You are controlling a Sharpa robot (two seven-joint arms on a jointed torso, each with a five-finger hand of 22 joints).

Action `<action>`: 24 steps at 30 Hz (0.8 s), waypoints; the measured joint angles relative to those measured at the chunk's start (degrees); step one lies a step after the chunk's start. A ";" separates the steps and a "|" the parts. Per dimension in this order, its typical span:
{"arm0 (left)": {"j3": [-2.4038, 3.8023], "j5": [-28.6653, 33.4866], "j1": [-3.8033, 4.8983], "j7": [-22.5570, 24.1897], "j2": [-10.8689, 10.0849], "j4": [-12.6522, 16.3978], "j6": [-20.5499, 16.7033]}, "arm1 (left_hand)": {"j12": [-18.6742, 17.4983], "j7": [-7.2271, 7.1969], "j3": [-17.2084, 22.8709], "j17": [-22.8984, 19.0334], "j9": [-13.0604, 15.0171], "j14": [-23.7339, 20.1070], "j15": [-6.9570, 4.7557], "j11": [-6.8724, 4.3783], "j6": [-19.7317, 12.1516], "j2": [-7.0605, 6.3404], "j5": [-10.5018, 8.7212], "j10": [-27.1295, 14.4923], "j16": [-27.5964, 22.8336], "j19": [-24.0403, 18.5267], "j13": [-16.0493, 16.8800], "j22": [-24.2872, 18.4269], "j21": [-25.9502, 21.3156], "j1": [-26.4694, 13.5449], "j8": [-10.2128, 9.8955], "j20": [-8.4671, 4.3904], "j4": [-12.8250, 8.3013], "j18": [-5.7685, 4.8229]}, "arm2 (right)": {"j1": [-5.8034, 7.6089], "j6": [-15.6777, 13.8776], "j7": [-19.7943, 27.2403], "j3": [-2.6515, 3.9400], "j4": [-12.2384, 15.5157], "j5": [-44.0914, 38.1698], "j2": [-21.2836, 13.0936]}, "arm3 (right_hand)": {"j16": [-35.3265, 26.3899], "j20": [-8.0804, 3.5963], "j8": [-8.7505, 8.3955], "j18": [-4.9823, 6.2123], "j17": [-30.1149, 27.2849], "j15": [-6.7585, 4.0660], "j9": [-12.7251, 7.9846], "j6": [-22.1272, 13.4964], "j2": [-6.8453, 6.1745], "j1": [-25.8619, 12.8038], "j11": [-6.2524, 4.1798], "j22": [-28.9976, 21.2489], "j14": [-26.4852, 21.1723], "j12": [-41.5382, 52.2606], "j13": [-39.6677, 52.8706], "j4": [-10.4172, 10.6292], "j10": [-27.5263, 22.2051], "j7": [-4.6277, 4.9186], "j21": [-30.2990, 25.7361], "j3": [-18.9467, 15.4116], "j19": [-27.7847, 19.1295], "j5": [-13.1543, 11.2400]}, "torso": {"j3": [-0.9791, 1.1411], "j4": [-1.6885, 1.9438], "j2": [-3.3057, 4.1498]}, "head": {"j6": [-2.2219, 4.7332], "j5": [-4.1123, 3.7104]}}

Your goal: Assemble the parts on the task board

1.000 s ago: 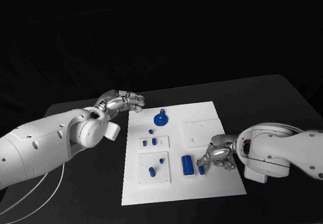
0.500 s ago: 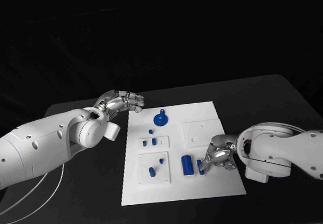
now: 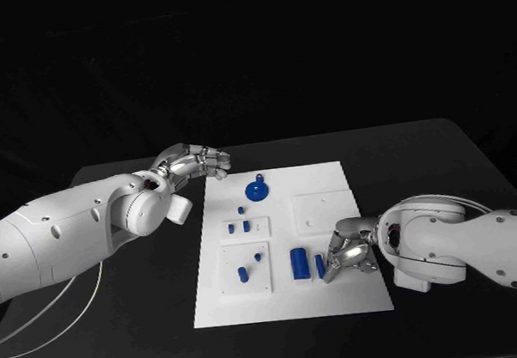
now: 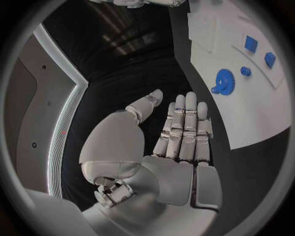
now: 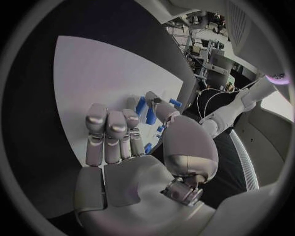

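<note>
1. Down at the near right part of the board, right hand (image 3: 351, 253) hovering above the white surface, fingers (image 5: 111, 129) laid side by side and bent, thumb tip set against a slim blue peg (image 3: 320, 266) (image 5: 150, 115); whether truly pinching the peg or only touching it, cannot tell.
2. Just beside that peg, on the side away from the hand: a taller blue block (image 3: 300, 263) standing in the board.
3. Further along the near edge, inside a raised square panel: a blue peg (image 3: 243, 274) and a smaller blue stud (image 3: 258, 256).
4. Over by the far left corner, left hand (image 3: 195, 162) hovering above the black table (image 3: 432, 169), fingers (image 4: 184, 125) pressed together and curled in, holding nothing, thumb off to one side.
5. Close to that hand, on the far part of the white task board (image 3: 346, 295): a blue gear (image 3: 257, 189) (image 4: 222, 81) lying flat, a small blue stud (image 3: 241, 209) (image 4: 246, 71) just nearer the robot.
6. Mid-board, on a small raised strip: two short blue blocks (image 3: 246, 226) side by side, also seen past the left hand as blue squares (image 4: 250, 43).
7. To the right of mid-board: a plain white square panel (image 3: 326, 209).
</note>
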 measured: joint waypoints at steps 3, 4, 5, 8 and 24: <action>0.00 0.00 0.00 0.00 0.00 0.00 0.01 | 0.00 0.00 0.00 0.00 0.00 0.00 0.00 0.00 0.00 0.00 0.00 0.00 0.00 0.00 0.00 0.05 0.00 0.00 0.00 0.00 0.00 0.00 | -0.02 0.24 0.01 0.00 -0.10 -0.34 0.19 | 0.00 0.00 0.00 0.00 0.00 0.02 -0.08 -0.08 0.00 0.00 0.00 0.00 0.01 -0.21 0.00 0.31 0.00 -0.08 -0.20 -0.31 0.00 -0.42 | 0.01 0.00 0.01 | 0.00 -0.03; 0.00 0.00 0.00 0.00 0.00 -0.02 0.01 | 0.00 0.00 0.00 0.03 0.00 0.00 0.00 0.00 0.00 0.00 0.00 0.00 0.00 0.00 0.00 0.05 0.00 0.00 0.00 0.00 0.00 0.00 | -0.03 0.29 0.01 0.00 -0.14 -0.42 0.26 | 0.00 0.01 0.00 0.00 0.00 0.08 -0.08 -0.08 0.00 0.00 0.00 0.00 0.07 -0.21 0.00 0.44 0.00 -0.08 -0.20 -0.44 0.00 -0.44 | 0.01 -0.01 0.01 | -0.01 -0.04; 0.00 -0.01 0.00 0.00 0.00 -0.04 0.02 | 0.00 0.00 0.00 0.06 0.00 0.00 0.00 0.00 0.00 0.00 0.00 0.00 0.00 0.00 0.00 0.05 0.00 0.00 0.00 0.00 0.00 0.00 | -0.03 0.32 0.01 0.00 -0.17 -0.49 0.29 | 0.00 0.01 0.00 0.00 0.00 0.08 -0.08 -0.08 0.00 0.00 0.00 0.00 0.07 -0.21 0.00 0.45 0.00 -0.08 -0.19 -0.45 0.00 -0.65 | 0.01 -0.01 0.01 | -0.01 -0.04; 0.00 -0.01 0.00 0.00 0.02 -0.06 0.02 | 0.00 0.01 0.00 0.05 0.00 0.00 0.00 0.00 0.01 0.00 0.00 0.00 0.00 0.00 0.00 0.05 0.00 0.00 0.00 0.00 0.00 0.00 | -0.05 0.36 0.01 0.00 -0.38 -0.68 0.33 | 0.00 0.01 0.00 0.01 0.00 0.08 -0.14 -0.09 0.35 -0.35 0.00 0.01 0.08 -0.21 0.00 0.78 0.00 -0.09 -0.20 -0.78 0.01 -0.71 | 0.01 -0.02 0.01 | -0.08 -0.08; 0.00 -0.03 0.00 -0.01 0.10 -0.18 0.07 | 0.00 0.02 0.00 0.12 -0.01 0.00 0.00 0.00 0.02 0.00 0.00 0.00 -0.22 0.00 0.00 0.09 0.00 0.00 0.00 0.00 0.00 0.00 | -0.13 0.89 -0.13 0.01 -0.96 -1.16 1.07 | 0.00 0.04 0.13 0.00 0.01 -0.13 -0.70 0.00 4.61 -2.17 -0.10 0.04 -0.17 -0.21 0.09 6.38 0.52 -0.38 -0.65 4.87 0.01 -2.87 | 0.01 0.01 0.01 | -0.19 -0.21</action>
